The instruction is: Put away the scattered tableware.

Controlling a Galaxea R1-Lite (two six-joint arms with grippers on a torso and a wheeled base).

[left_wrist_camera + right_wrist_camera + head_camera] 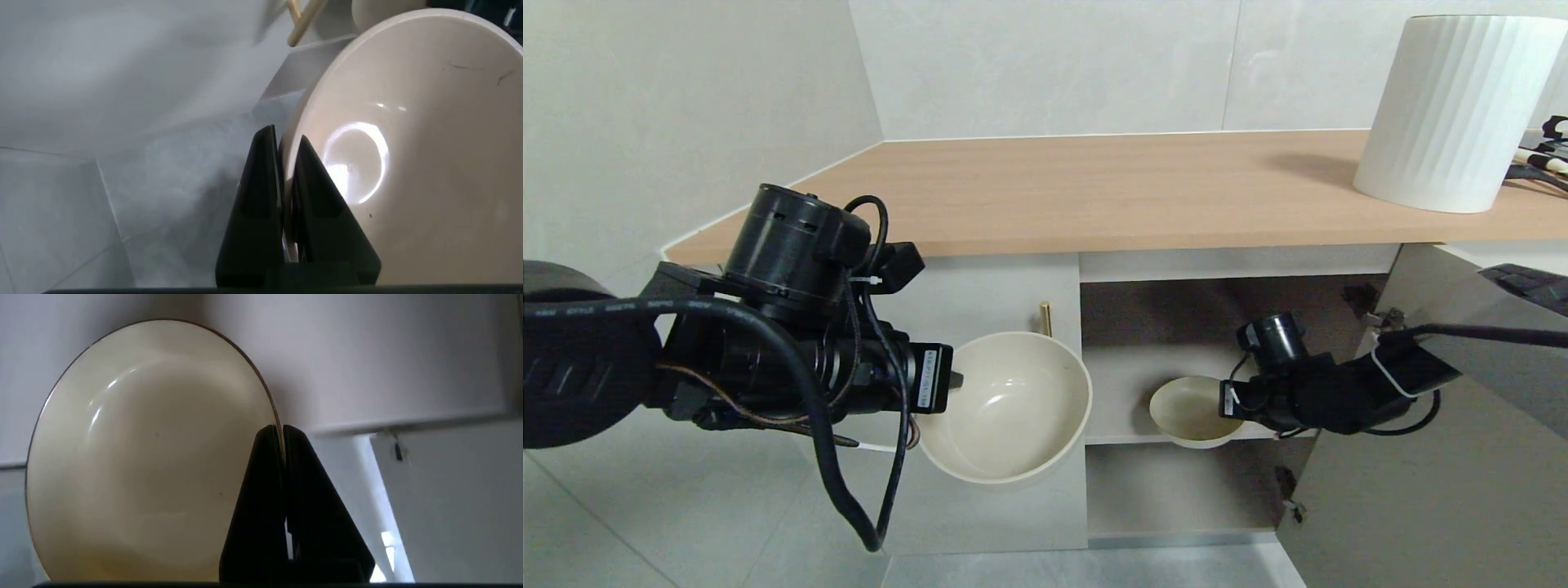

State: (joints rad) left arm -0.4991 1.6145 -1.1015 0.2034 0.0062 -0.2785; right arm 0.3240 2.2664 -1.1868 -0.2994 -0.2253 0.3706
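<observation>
My left gripper [954,380] is shut on the rim of a large cream bowl [1005,408], held in the air in front of the closed left cabinet door. In the left wrist view the black fingers [263,184] pinch the bowl's [409,147] edge. My right gripper [1232,402] is shut on the rim of a smaller cream bowl [1191,410], held at the front edge of the open cabinet's shelf [1127,367]. From the right wrist, that bowl [147,449] fills the space before the gripper [283,457].
A wooden countertop [1094,188] spans above, with a white ribbed container [1454,114] at its right end. The right cabinet door [1437,457] stands open beside my right arm. A brass handle [1045,317] sticks out of the closed left door. Grey floor tiles lie below.
</observation>
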